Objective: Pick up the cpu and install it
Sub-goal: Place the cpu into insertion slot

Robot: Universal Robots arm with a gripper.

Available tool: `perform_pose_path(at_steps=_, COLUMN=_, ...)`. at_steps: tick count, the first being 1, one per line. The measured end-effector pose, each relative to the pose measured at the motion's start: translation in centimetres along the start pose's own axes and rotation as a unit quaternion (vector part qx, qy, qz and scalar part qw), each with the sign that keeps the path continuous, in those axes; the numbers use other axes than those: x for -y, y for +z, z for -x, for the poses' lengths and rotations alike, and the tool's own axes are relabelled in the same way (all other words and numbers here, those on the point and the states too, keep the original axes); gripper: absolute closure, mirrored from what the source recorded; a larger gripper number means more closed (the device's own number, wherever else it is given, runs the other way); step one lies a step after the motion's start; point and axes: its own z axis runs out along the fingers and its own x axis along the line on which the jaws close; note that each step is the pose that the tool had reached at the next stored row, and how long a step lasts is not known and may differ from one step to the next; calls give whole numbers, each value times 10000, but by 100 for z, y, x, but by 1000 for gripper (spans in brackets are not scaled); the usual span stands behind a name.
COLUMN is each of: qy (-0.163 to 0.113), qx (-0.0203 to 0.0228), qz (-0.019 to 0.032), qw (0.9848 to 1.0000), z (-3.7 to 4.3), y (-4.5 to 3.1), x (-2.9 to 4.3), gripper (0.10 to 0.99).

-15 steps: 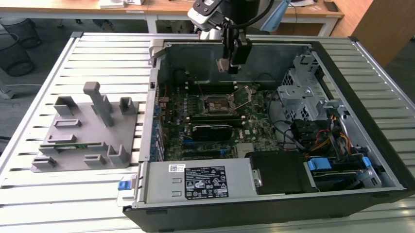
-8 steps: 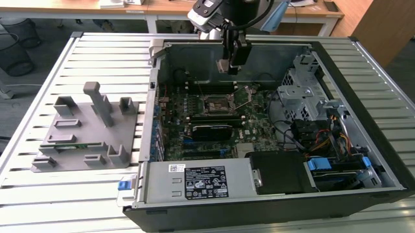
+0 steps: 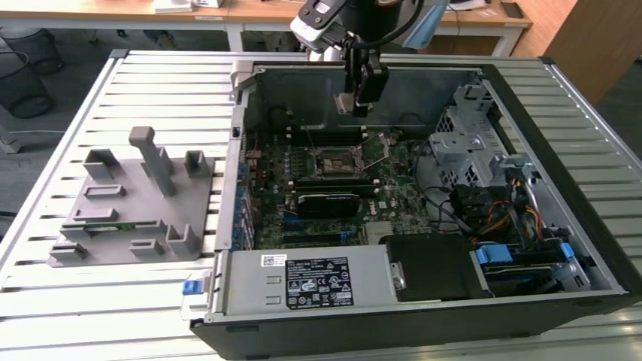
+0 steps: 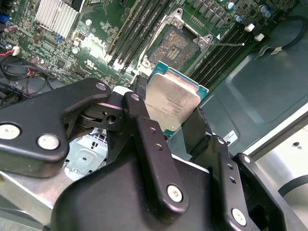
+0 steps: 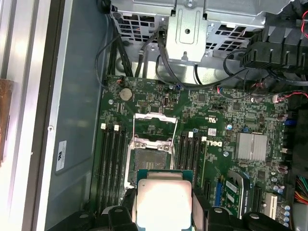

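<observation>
Fine print on cpu [image 4: 173, 98], white lettering on motherboard [image 5: 216, 115], black label [image 3: 319, 282] on power supply [image 3: 246, 289], white sticker [image 5: 61, 155] on case wall [image 5: 77, 96].

The gripper [image 4: 169, 120] has matte black linkage bars [image 4: 150, 151] fastened with silver screws [image 4: 174, 193], beneath what looks like a silver-white wrist housing [image 3: 319, 16].

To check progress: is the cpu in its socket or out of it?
Out. The end effector grips the cpu, clear of the socket, which lies empty.
</observation>
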Motion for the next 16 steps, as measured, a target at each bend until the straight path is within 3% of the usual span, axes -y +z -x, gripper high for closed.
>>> perform_pose_path(at_steps=16, qy=0, qx=0, qz=0, qw=10000, z=0, y=52, x=1, gripper=545)
